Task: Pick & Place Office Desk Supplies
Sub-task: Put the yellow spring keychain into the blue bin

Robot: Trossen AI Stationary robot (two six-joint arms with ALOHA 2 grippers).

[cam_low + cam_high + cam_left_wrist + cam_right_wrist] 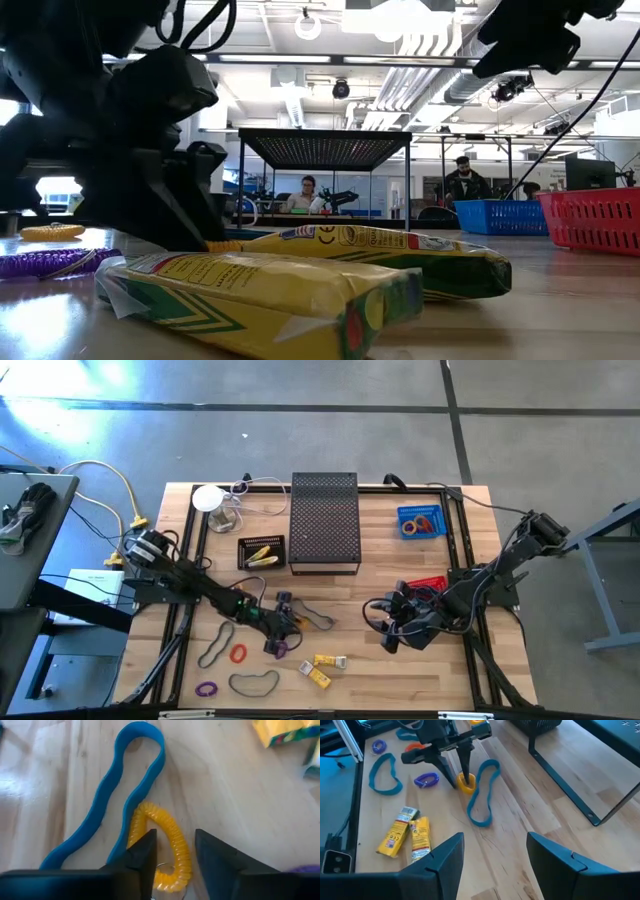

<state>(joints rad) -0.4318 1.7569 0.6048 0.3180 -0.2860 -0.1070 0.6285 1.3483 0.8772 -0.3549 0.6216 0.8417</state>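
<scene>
A yellow coil loop (172, 842) lies flat on the wooden table beside a long blue band loop (107, 800). My left gripper (175, 834) is low over the coil, slanting down, its fingers open. One side of the coil runs between them, and one finger stands at the loop's hollow (466, 784). My right gripper (495, 865) hangs open and empty above the table's right half (392, 628). Two yellow packs (405, 832) and a purple coil (426, 780) lie close by. My left gripper comes at the yellow coil from above, slanting, its fingers (145, 851) astride one side of the loop (182, 855) and lying across it. A gap shows between that side and the outer finger. I cannot tell whether a fingertip touches the coil, which lies flat.
A black mesh stand (325, 520) is at the far middle, with a black tray (262, 552) to its left. A blue bin (420, 520) and a red bin (428, 582) sit on the right. Dark, red and purple loops (238, 653) lie near the front left.
</scene>
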